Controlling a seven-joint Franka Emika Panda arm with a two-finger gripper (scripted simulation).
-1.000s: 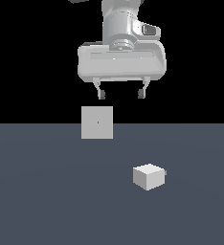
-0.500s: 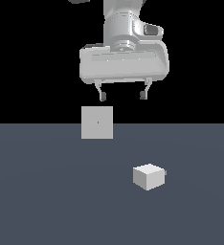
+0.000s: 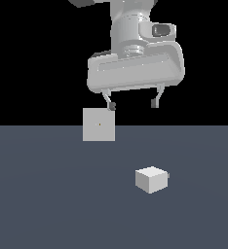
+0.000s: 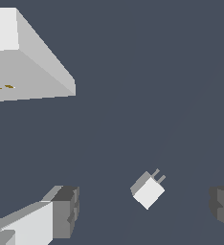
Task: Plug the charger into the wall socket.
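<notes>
The charger (image 3: 151, 179) is a small white-grey cube lying on the dark grey floor, with a tiny peg on its side toward the exterior view's right. In the wrist view the charger (image 4: 148, 190) shows two short prongs. The wall socket (image 3: 99, 124) is a flat pale grey upright plate with a tiny dark dot at its centre, standing to the exterior view's left of the charger; it also shows in the wrist view (image 4: 28, 62). My gripper (image 3: 133, 104) is open and empty, high above the floor, above and between the socket and the charger.
The dark grey floor (image 3: 47, 204) stretches under both things. The background above it is black.
The gripper has moved slightly toward the exterior view's right and a little lower. The charger and the socket have not moved.
</notes>
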